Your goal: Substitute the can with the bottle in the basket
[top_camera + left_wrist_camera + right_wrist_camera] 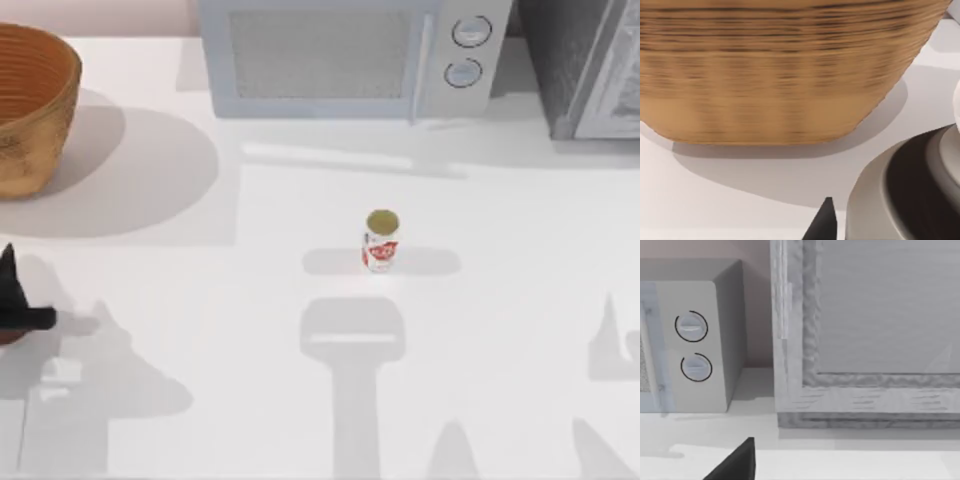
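Note:
The can, white with red markings and a dull gold top, stands upright on the table near the middle of the top view. The wicker basket sits at the far left back; its ribbed wall looms close in the left wrist view. My left gripper is at the table's left edge, in front of the basket. A reddish-brown bit of the bottle shows just beneath it, mostly cut off. In the right wrist view my right gripper faces the back right of the table.
A white microwave stands along the back, its dials also visible from the right wrist. A grey textured appliance fills the back right corner. A grey and dark rounded shape sits very close to the left wrist camera.

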Available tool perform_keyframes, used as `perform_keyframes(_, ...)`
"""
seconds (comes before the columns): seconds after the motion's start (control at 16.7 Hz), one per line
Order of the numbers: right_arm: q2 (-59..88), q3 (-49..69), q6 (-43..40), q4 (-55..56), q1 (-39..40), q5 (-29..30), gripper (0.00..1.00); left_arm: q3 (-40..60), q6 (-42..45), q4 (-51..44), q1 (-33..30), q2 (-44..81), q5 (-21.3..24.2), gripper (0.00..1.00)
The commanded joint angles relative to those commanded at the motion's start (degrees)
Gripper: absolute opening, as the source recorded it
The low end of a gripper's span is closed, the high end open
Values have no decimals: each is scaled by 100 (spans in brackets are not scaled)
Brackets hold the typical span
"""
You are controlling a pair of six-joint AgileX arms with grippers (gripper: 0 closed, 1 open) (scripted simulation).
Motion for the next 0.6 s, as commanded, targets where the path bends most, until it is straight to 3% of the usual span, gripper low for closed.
perform_keyframes(0.6, 0, 0, 0, 0, 0, 0, 100, 35, 7, -174, -72, -9, 110, 0)
